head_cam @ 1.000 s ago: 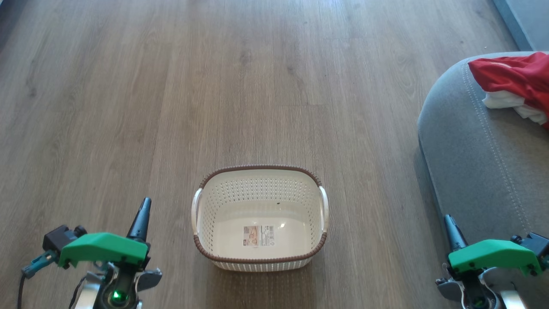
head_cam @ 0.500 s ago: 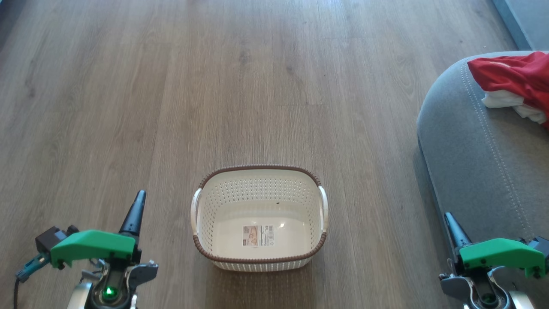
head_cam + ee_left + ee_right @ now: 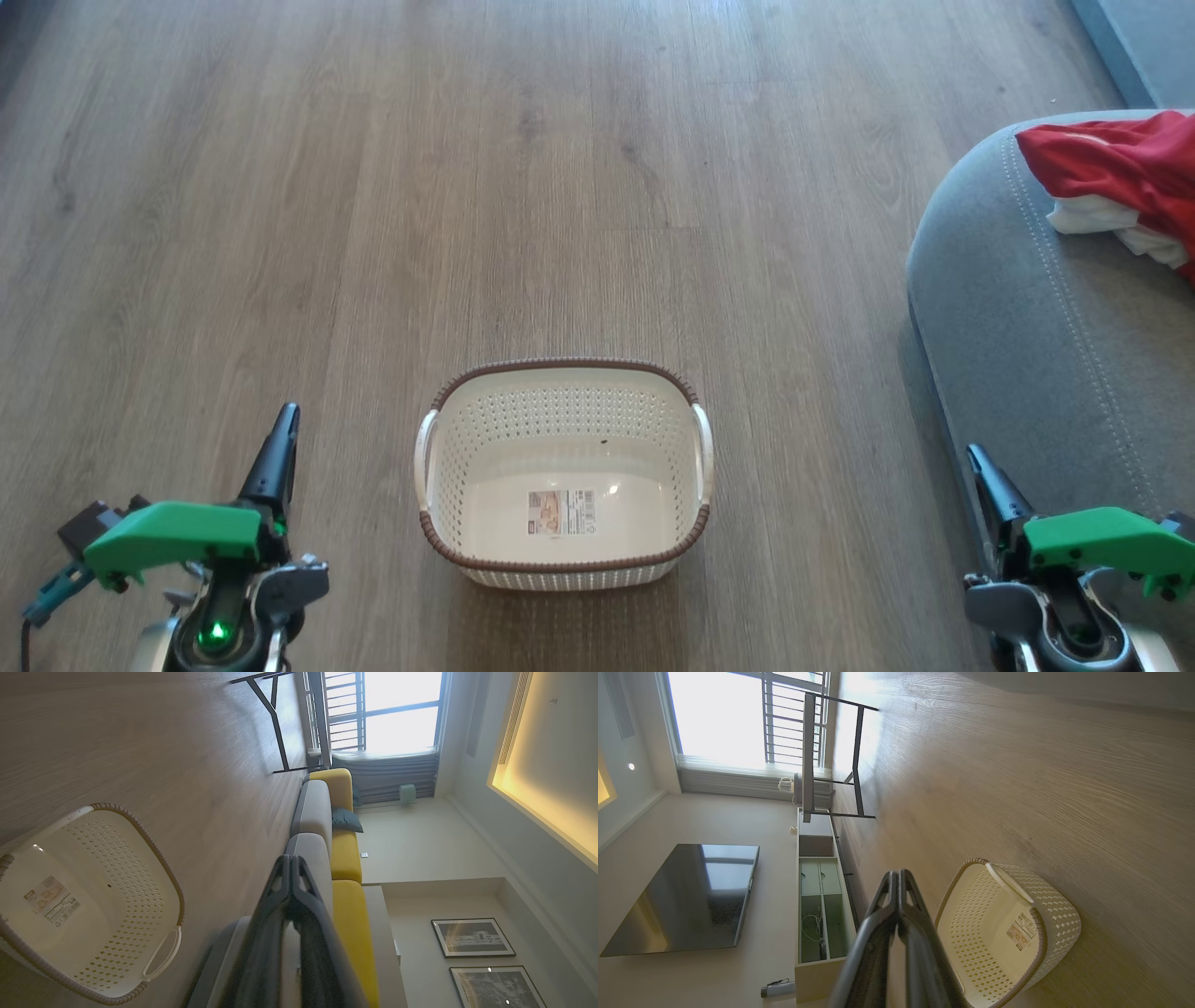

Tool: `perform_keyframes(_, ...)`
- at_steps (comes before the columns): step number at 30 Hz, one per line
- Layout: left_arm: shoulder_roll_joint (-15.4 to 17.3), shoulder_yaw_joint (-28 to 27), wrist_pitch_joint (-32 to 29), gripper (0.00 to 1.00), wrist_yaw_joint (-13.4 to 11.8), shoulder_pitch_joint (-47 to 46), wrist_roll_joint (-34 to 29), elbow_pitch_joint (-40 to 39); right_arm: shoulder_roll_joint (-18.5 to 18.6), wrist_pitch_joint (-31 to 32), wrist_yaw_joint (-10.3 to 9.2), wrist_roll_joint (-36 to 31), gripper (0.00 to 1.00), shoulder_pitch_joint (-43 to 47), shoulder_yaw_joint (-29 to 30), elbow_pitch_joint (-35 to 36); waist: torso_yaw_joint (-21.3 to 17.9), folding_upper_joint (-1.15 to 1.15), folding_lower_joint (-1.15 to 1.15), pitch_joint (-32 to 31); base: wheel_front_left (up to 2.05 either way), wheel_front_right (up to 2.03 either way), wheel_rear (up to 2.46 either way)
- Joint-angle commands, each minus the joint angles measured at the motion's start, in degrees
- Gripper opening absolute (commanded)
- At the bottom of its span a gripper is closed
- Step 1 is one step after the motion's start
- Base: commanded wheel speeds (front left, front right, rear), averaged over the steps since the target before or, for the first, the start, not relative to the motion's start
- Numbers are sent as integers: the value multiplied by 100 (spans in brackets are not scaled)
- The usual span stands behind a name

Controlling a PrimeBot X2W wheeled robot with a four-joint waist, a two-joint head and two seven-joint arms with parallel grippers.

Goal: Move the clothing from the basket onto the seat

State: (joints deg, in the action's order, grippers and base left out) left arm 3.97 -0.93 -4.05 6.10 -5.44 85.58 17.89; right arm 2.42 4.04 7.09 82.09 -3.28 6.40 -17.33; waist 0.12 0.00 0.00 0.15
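The cream perforated basket (image 3: pixel 564 560) with a brown rim stands on the wooden floor, holding nothing but its label sticker; it also appears in the left wrist view (image 3: pixel 117 896) and the right wrist view (image 3: pixel 1045 914). The red clothing (image 3: pixel 1120 163) with white parts lies on the grey seat (image 3: pixel 1027 317) at the right edge. My left gripper (image 3: pixel 287 415) is shut and holds nothing, left of the basket. Beside the seat's front corner, my right gripper (image 3: pixel 975 455) is shut with nothing in it. Both wrist views show closed fingers (image 3: pixel 290 868) (image 3: pixel 899 877).
Open wooden floor (image 3: pixel 467 187) stretches ahead of the basket. A grey and yellow sofa (image 3: pixel 345 858) lines a wall in the left wrist view. A dark-legged table (image 3: pixel 831 756), a low cabinet (image 3: pixel 819 905) and a wall screen (image 3: pixel 686 896) show in the right wrist view.
Both grippers have drifted outward, the left one up and left, the right one slightly right. Basket and clothing have stayed put.
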Motion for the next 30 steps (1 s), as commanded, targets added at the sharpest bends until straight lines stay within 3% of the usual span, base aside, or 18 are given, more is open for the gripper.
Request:
perform_keyframes(1, 9, -243, -43, 0, 74, -122, 94, -231, 44, 41, 36, 150, 0, -271, -67, 238, -1, 0, 0, 0, 0, 0, 0)
perform_keyframes(14, -109, -566, -249, 0, 138, -76, 653, -382, 45, 245, 40, 1008, 0, -290, 13, 331, -12, 0, 0, 3, 0, 0, 0)
perform_keyframes(30, -109, -564, -248, 0, 138, -76, 654, -383, 45, 245, 40, 1008, 0, -290, 12, 331, -12, 0, 0, 3, 0, 0, 0)
